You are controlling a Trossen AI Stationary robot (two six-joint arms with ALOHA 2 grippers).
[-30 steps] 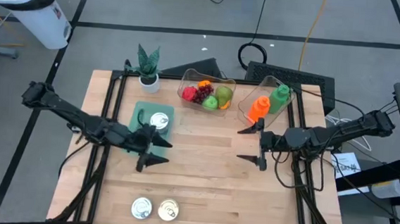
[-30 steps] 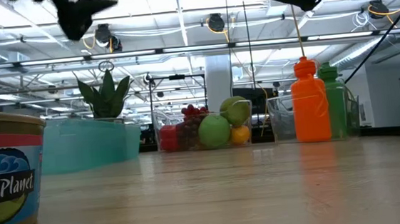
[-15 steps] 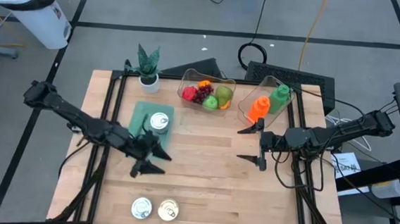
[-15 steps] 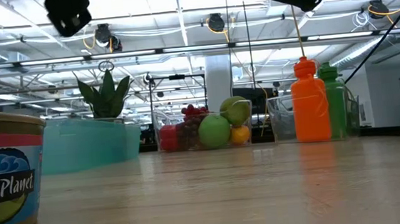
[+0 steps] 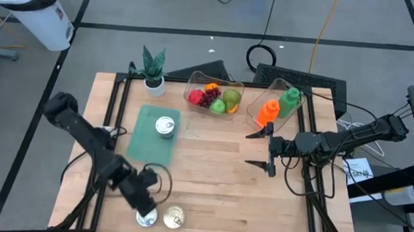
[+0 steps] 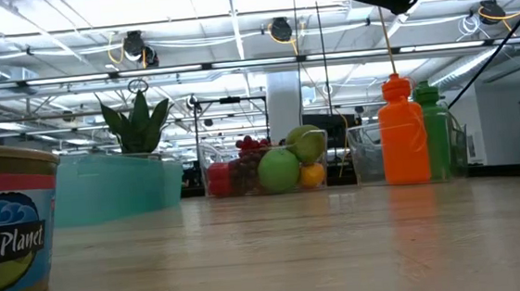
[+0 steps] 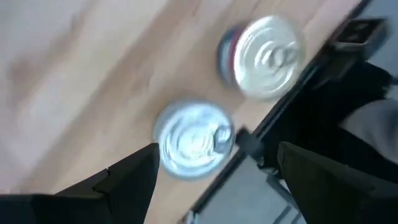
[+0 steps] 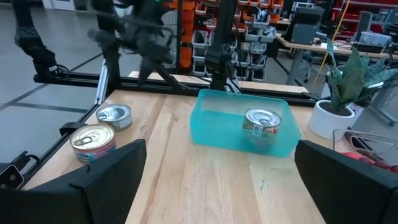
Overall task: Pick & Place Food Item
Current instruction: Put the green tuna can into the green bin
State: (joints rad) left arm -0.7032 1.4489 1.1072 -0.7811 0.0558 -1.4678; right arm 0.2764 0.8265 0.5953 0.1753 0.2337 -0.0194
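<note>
Fingers of the left gripper [image 5: 144, 203] stand apart above the near table edge, directly over one can [image 7: 194, 138], with a second can [image 7: 266, 56] just beside it. A third can [image 5: 164, 126] sits in the teal tray [image 5: 144, 142], well away. The right gripper [image 5: 261, 150] hangs spread over bare table [image 5: 210, 175] near the bottles [image 5: 277, 106].
</note>
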